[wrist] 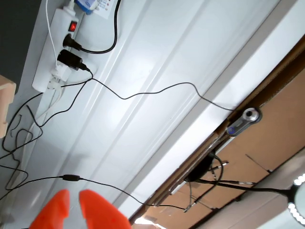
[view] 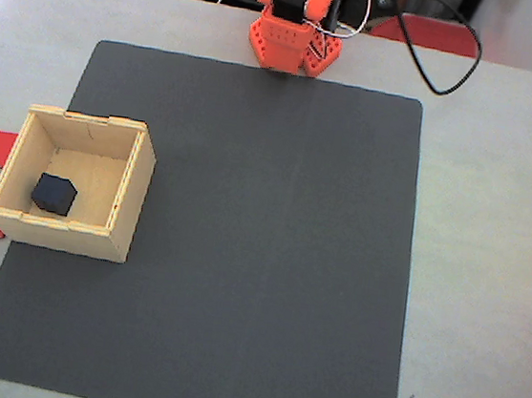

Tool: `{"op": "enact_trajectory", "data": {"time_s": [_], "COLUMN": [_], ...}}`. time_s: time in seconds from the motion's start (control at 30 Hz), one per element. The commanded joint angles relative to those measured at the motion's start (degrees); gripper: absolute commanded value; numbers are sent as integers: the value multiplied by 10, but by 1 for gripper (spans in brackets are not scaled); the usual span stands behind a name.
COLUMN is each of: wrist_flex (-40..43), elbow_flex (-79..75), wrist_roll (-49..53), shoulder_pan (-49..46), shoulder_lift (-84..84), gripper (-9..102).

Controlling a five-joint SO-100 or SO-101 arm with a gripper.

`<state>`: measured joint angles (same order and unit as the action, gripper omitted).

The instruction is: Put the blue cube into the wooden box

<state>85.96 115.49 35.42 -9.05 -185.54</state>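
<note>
Navy against pale plywood, the blue cube (view: 54, 193) sits inside the wooden box (view: 130, 193), so I judge the task done; my tool (wrist: 74, 201), far from the box, holds nothing, fingertips slightly apart.

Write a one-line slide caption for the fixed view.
Blue cube rests inside the wooden box at the dark mat's left edge, orange arm folded at the far side.
</note>
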Motion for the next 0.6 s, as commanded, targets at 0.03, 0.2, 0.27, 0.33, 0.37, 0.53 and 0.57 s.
{"op": "enact_trajectory", "data": {"time_s": [0.03, 0.2, 0.27, 0.33, 0.37, 0.53, 0.57], "wrist_flex": [1, -22, -37, -53, -60, -98, -100], "elbow_flex": [41, 102, 162, 232, 268, 410, 432], "wrist_roll": [-9, -32, -36, -51, -60, -106, -109], "shoulder_pan": [-5, 11, 16, 26, 29, 26, 26], "shoulder_lift": [-57, -57, -57, -57, -57, -58, -58], "gripper": [0, 0, 0, 0, 0, 0, 0]}}
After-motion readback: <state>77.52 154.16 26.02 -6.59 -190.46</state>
